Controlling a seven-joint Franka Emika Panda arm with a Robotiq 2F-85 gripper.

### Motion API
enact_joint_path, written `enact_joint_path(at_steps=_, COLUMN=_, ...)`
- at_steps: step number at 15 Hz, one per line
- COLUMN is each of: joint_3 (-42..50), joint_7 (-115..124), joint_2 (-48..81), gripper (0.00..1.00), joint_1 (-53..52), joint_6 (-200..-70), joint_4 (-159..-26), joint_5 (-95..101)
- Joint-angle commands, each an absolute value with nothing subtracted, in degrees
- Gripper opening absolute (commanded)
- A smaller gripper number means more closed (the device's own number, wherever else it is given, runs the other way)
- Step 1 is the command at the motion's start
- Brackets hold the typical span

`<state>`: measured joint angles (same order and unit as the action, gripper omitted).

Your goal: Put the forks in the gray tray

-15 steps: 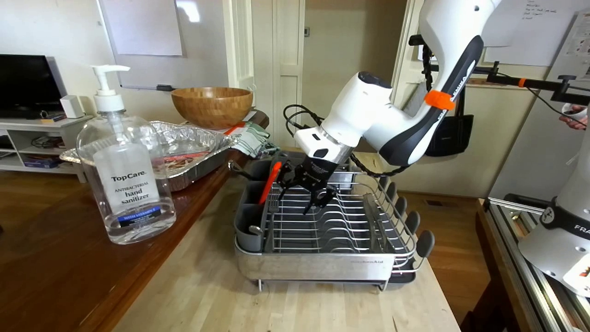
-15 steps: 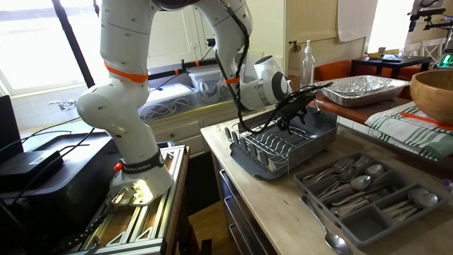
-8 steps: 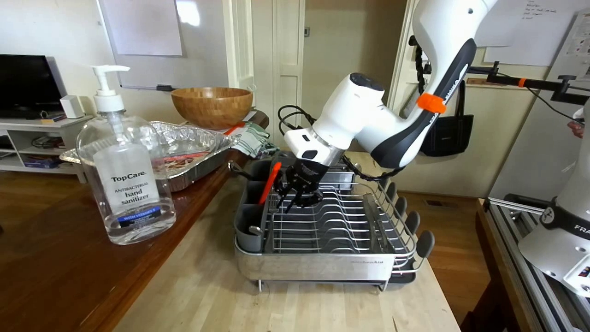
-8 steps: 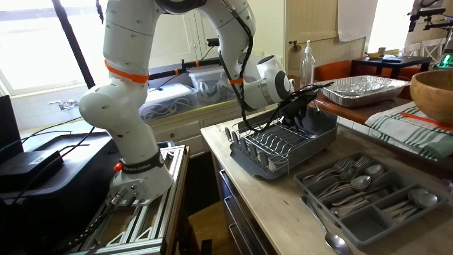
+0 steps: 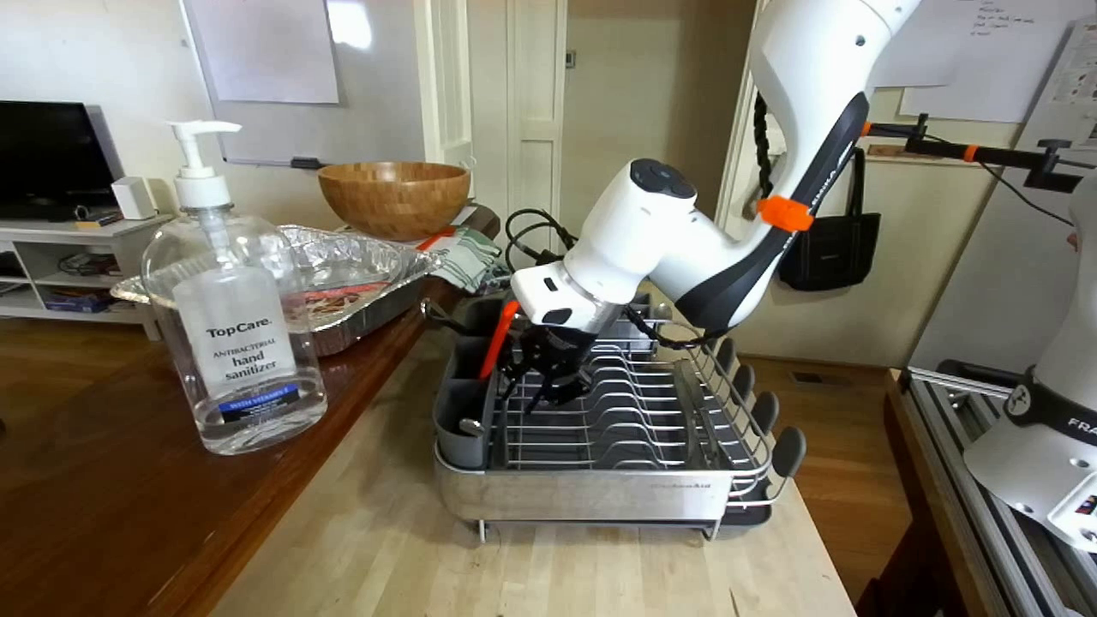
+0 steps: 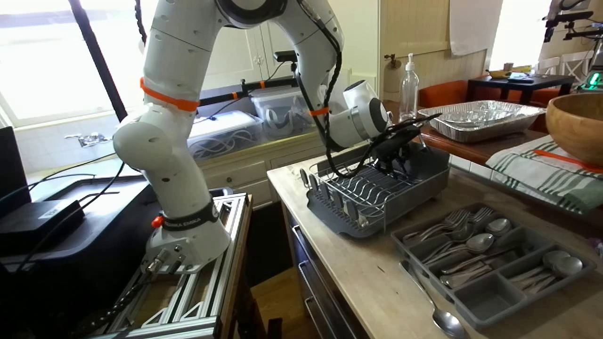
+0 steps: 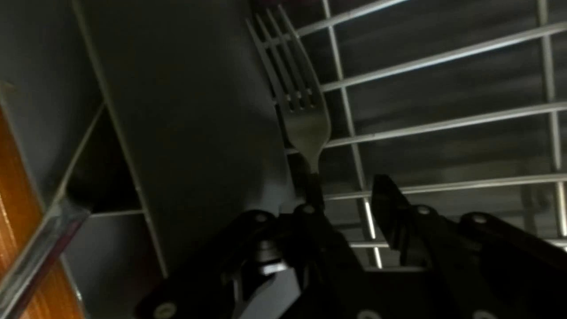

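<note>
End effector [image 7: 349, 195], jaws apart, over the dish rack [image 5: 591, 495] and near a fork [image 7: 308, 126].
The fork lies in the dish rack, upper middle of the wrist view, tines toward the top edge, most of its handle hidden. A gray cutlery tray [image 6: 487, 297] with more forks [image 6: 456, 218] sits on the tabletop [image 6: 351, 268], lower right of an exterior view.

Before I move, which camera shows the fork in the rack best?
The wrist view: the fork shows its tines and neck unobstructed, close up; only its handle disappears at the gripper. In both exterior views, the gripper crowds that spot, and I can't make out this fork.
</note>
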<state>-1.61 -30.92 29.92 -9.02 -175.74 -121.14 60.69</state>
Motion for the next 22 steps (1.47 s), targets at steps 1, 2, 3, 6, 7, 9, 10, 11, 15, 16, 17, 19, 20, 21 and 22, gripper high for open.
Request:
enact_joint_path(at_steps=1, joint_3=2.0, joint_7=-26.1, joint_2=32.4, gripper=0.47, joint_1=-13.5, joint_6=-175.4, joint_4=-118.3, joint_5=63.7)
enact_joint_path(at_steps=2, joint_3=3.4, joint_7=-24.5, joint_2=32.5, gripper=0.46, joint_1=-14.8, joint_6=-175.5, joint_4=-117.8, joint_5=64.8)
enact_joint_path(at_steps=3, joint_3=4.6, joint_7=-23.1, joint_2=32.6, gripper=0.44, joint_1=-16.0, joint_6=-175.3, joint_4=-117.3, joint_5=65.9)
enact_joint_path(at_steps=6, joint_3=7.8, joint_7=-18.1, joint_2=33.2, gripper=0.37, joint_1=-19.3, joint_6=-174.8, joint_4=-115.9, joint_5=68.5)
enact_joint_path(at_steps=7, joint_3=8.8, joint_7=-16.5, joint_2=33.4, gripper=0.39, joint_1=-20.2, joint_6=-174.8, joint_4=-115.6, joint_5=69.2)
enact_joint_path(at_steps=9, joint_3=10.9, joint_7=-12.7, joint_2=34.1, gripper=0.37, joint_1=-22.3, joint_6=-174.1, joint_4=-114.7, joint_5=70.1)
enact_joint_path(at_steps=10, joint_3=11.7, joint_7=-11.2, joint_2=34.1, gripper=0.35, joint_1=-23.2, joint_6=-173.5, joint_4=-114.5, joint_5=70.3)
enact_joint_path(at_steps=11, joint_3=12.8, joint_7=-9.4, joint_2=34.4, gripper=0.48, joint_1=-24.4, joint_6=-172.8, joint_4=-114.1, joint_5=70.6)
enact_joint_path(at_steps=15, joint_3=13.8, joint_7=-7.0, joint_2=35.2, gripper=0.17, joint_1=-26.2, joint_6=-170.8, joint_4=-114.4, joint_5=69.8)
enact_joint_path(at_steps=16, joint_3=13.6, joint_7=-7.6, joint_2=35.2, gripper=0.08, joint_1=-26.1, joint_6=-170.7, joint_4=-114.4, joint_5=69.3)
enact_joint_path(at_steps=17, joint_3=13.6, joint_7=-7.5, joint_2=34.9, gripper=0.00, joint_1=-26.2, joint_6=-170.6, joint_4=-114.7, joint_5=69.3)
enact_joint_path(at_steps=19, joint_3=13.6, joint_7=-7.7, joint_2=34.7, gripper=0.00, joint_1=-26.1, joint_6=-170.7, joint_4=-115.1, joint_5=69.3)
enact_joint_path(at_steps=20, joint_3=13.3, joint_7=-8.0, joint_2=34.6, gripper=0.01, joint_1=-25.9, joint_6=-171.0, joint_4=-115.3, joint_5=69.0)
enact_joint_path(at_steps=21, joint_3=12.7, joint_7=-8.9, joint_2=34.4, gripper=0.02, joint_1=-25.3, joint_6=-171.4, joint_4=-115.8, joint_5=68.4)
enact_joint_path(at_steps=22, joint_3=12.2, joint_7=-9.6, joint_2=33.7, gripper=0.02, joint_1=-25.1, joint_6=-171.6, joint_4=-116.7, joint_5=68.1)
